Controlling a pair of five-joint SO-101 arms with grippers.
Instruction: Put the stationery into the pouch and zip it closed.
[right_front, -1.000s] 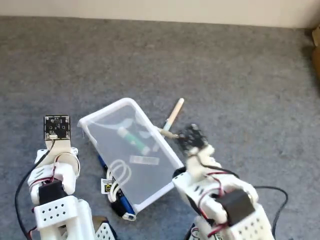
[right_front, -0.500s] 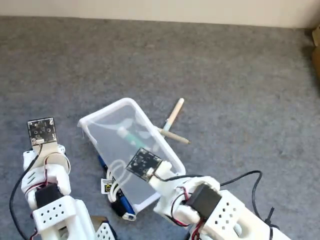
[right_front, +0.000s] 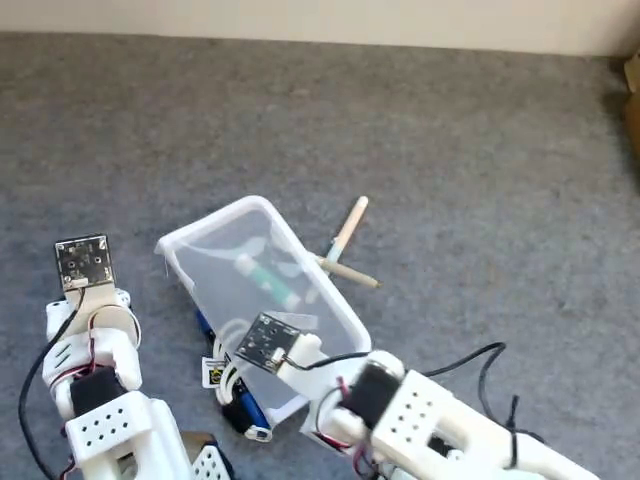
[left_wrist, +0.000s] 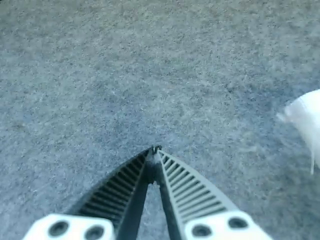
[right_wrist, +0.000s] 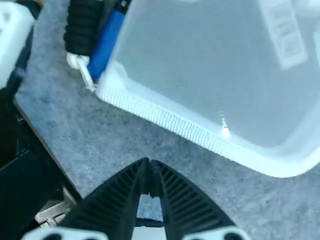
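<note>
Soft, even light throughout (shadows faint and diffuse)

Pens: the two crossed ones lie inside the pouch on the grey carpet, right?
Not inside. The two crossed pens lie outside the pouch, just beside it on the grey carpet. The high view shows this.

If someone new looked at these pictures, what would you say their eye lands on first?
Most likely the translucent white pouch lying slantwise on the grey carpet, with a green-and-white pen showing through it. Two pencils lie angled together on the carpet at its side. The right gripper, shut, hangs by the pouch's near end.
</note>
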